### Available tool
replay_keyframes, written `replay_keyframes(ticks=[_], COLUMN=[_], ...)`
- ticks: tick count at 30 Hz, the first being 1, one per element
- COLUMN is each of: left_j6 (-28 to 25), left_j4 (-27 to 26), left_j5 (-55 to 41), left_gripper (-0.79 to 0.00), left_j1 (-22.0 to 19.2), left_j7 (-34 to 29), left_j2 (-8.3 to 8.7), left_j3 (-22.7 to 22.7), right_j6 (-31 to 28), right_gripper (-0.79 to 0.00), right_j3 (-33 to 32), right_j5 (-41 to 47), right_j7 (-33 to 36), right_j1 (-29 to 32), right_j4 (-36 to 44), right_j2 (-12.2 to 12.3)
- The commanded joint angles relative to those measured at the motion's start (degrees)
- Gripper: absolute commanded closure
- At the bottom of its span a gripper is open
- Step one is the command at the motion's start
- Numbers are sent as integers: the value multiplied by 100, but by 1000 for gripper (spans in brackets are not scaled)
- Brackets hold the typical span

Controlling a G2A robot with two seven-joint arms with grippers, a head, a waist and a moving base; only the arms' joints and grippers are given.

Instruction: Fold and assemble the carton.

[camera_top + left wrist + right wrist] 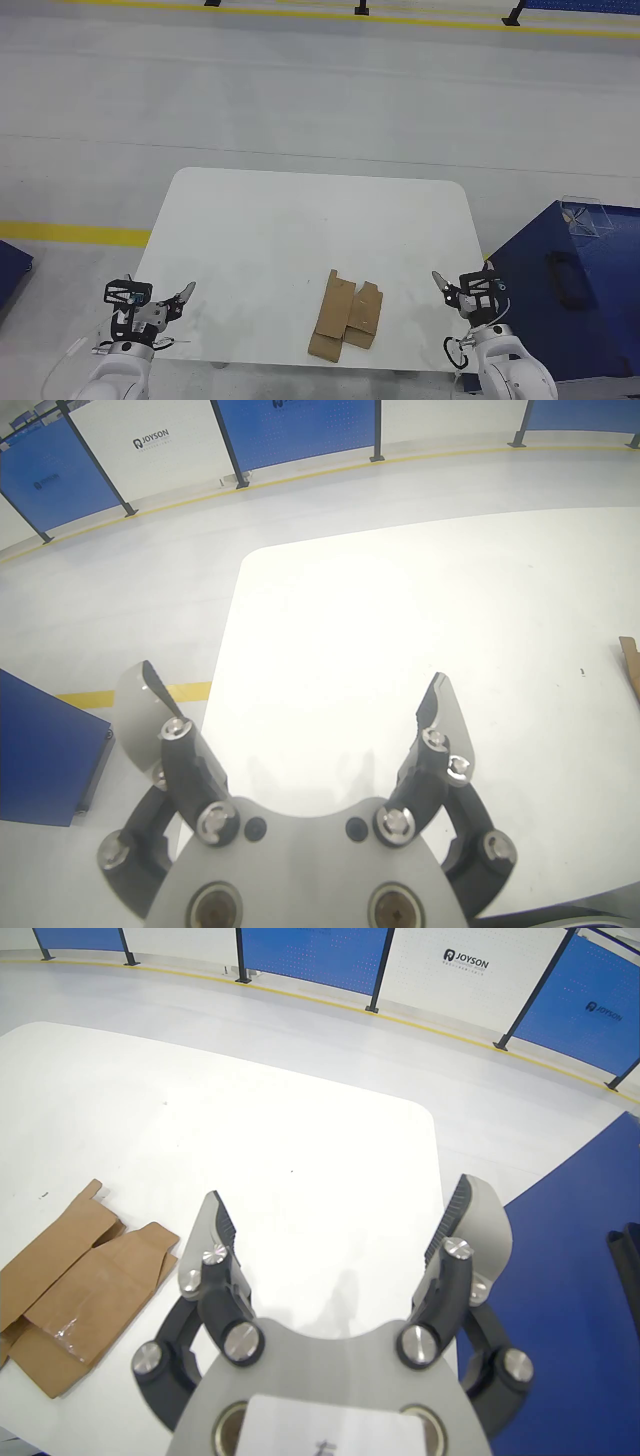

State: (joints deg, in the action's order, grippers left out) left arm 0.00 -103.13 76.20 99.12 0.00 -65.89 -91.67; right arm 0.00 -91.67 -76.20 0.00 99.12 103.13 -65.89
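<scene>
The carton (345, 316) lies flat close to the counter's (300, 220) near edge, nearer our right gripper (340, 1189); as its fingers and those of the left gripper (294, 674) are spread and empty, we should pinch a flap edge first.

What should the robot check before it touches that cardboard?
1. Carton lies flat and unfolded on the table: ok.
2. Carton fully on the table, close to the robot's edge: ok.
3. Left jaws open and empty: ok.
4. Right jaws open and empty, the nearer pair to the carton: ok.
5. Both pairs of jaws apart from the carton: ok.
6. Which flap to lift first: cannot tell; the layers overlap.
</scene>
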Motion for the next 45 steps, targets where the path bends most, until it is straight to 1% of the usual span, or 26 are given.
replay_keyframes(ticks=[1, 2, 3, 4, 6, 7, 8, 9, 10, 11, 12, 13, 14, 15, 16, 18, 21, 23, 24, 33, 34, 35, 37, 39, 42, 45], left_j6=[0, 0, 0, 0, 0, 0, 0, 0, 0, 0, 0, 0, 0, 0, 0, 0, 0, 0, 0, 0, 0, 0, 0, 0, 0, 0], left_j4=[0, 0, 0, 0, 0, 0, 0, 0, 0, 0, 0, 0, 0, 0, 0, 0, 0, 0, 0, 0, 0, 0, 0, 0, 0, 0], left_j5=[0, 0, 0, 0, 0, 0, 0, 0, 0, 0, 0, 0, 0, 0, 0, 0, 0, 0, 0, 0, 0, 0, 0, 0, 0, 0], left_gripper=[-785, -784, -785, -785, -785, -785, -785, -785, -785, -785, -785, -785, -785, -785, -785, -785, -785, -785, -785, -785, -785, -785, -785, -785, -785, -785], left_j1=[0, 0, 0, 0, 0, 0, 0, 0, 0, 0, 0, 0, 0, 0, 0, 0, 0, 0, 0, 0, 0, 0, 0, 0, 0, 0], left_j7=[0, 0, 0, 0, 0, 0, 0, 0, 0, 0, 0, 0, 0, 0, 0, 0, 0, 0, 0, 0, 0, 0, 0, 0, 0, 0], left_j2=[0, 0, 0, 0, 0, 0, 0, 0, 0, 0, 0, 0, 0, 0, 0, 0, 0, 0, 0, 0, 0, 0, 0, 0, 0, 0], left_j3=[0, 0, 0, 0, 0, 0, 0, 0, 0, 0, 0, 0, 0, 0, 0, 0, 0, 0, 0, 0, 0, 0, 0, 0, 0, 0], right_j6=[0, 0, -62, -288, -1350, -2061, -2612, -3096, -3399, -3747, -3791, -3607, -3263, -2657, -2213, -1786, -1629, -1628, -1628, -1628, -1519, -1460, -1598, -1602, -1449, -1502], right_gripper=[-757, -757, -785, -785, -785, -785, -785, -785, -785, -785, -785, -785, -785, -785, -785, -785, -785, -785, -785, -785, -785, -785, -785, -785, -785, -785], right_j3=[0, 0, 13, -10, -268, -447, -662, -844, -902, -1006, -1003, -975, -980, -925, -862, -615, -46, 529, 673, 673, 714, 737, 908, 1065, 1184, 1249], right_j5=[0, 0, 41, 224, 1273, 2093, 2858, 3657, 4280, 5576, 6633, 7700, 8673, 9384, 9761, 10022, 10156, 10310, 10349, 10349, 10345, 10295, 9779, 9430, 9350, 9271], right_j7=[0, 0, 16, 120, 842, 1399, 2014, 2667, 3154, 4213, 5150, 6140, 7099, 7773, 8217, 8643, 8800, 8800, 8800, 8800, 8731, 8447, 7748, 7278, 6993, 6867], right_j1=[0, 0, 5, 24, 71, 54, -6, -89, -141, -298, -454, -658, -939, -1239, -1531, -1995, -2485, -2701, -2764, -2764, -2739, -2771, -2732, -2685, -2660, -2639], right_j4=[0, 0, 8, 31, 114, 81, -12, -135, -247, -510, -718, -953, -1241, -1528, -1779, -2413, -3163, -3462, -3580, -3580, -3592, -3585, -3529, -3434, -3378, -3330], right_j2=[0, 0, 0, 4, 48, 83, 127, 177, 209, 287, 353, 421, 489, 549, 602, 656, 662, 666, 678, 678, 673, 663, 638, 616, 598, 595])
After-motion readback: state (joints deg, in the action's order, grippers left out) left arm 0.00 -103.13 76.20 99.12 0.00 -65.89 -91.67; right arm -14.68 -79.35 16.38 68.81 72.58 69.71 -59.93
